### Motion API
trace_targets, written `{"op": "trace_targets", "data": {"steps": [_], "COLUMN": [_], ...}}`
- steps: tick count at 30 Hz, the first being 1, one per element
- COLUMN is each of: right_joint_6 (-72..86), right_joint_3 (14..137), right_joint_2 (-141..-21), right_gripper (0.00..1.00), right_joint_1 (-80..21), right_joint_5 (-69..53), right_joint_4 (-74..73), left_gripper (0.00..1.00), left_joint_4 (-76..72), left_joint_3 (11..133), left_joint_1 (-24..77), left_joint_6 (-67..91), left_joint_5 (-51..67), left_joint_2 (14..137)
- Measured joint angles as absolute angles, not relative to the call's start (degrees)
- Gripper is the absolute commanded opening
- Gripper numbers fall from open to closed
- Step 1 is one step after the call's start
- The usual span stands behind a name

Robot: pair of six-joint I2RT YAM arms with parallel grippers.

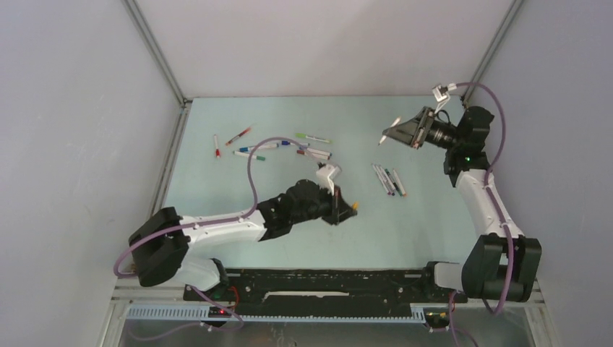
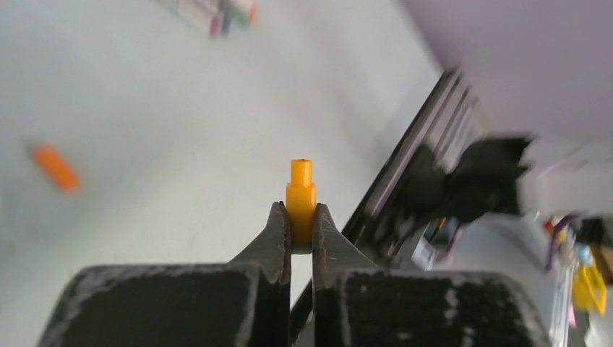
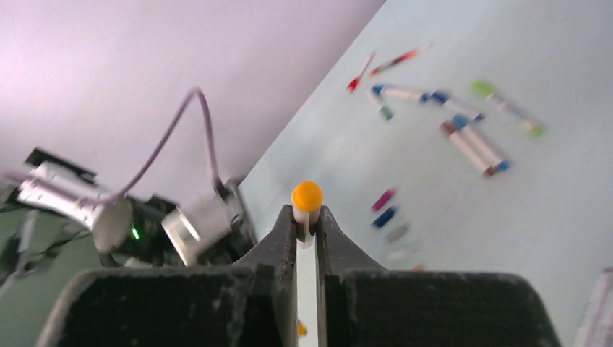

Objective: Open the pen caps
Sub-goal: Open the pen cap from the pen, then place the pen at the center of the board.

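Left fingers [image 2: 277,242]: we see them clamped on an orange cap [image 2: 301,194], lower centre.
Right fingers [image 3: 284,242]: pinching an orange-ended pen [image 3: 306,210].

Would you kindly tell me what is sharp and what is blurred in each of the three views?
Top external view: evenly lit, fairly soft, the moving left gripper blurred. Left wrist view: the orange cap in the left end effector is crisp, the loose orange piece behind smeared. Right wrist view: the held pen is sharp, the scattered pens soft.
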State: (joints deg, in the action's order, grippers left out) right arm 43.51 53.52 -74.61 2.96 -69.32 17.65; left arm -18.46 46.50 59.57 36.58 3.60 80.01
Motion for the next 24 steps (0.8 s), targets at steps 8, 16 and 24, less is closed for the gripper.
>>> {"op": "trace_targets", "data": {"steps": [8, 16, 24], "right_joint_6": [28.91, 7.31, -6.11], "right_joint_3": [56.34, 49.47, 51.09], "right_joint_2": [-69.52, -68.75, -73.93], "right_gripper": [0.00, 0.00, 0.00], "right_joint_1": [3.79, 11.05, 12.60], "right_joint_5": [-60.58, -57.76, -50.87], "right_joint_4": [7.16, -7.38, -18.90], "left_gripper": [0.00, 0.00, 0.00], "left_joint_4": [-10.85, -6.50, -0.95], "left_joint_3": [39.86, 39.86, 39.88], "left_joint_1": [60.53, 60.31, 57.56], "left_joint_6": [37.65, 37.50, 37.71], "left_joint_5": [6.66, -1.30, -10.31], "left_joint_2": [80.07, 72.95, 69.76]}}
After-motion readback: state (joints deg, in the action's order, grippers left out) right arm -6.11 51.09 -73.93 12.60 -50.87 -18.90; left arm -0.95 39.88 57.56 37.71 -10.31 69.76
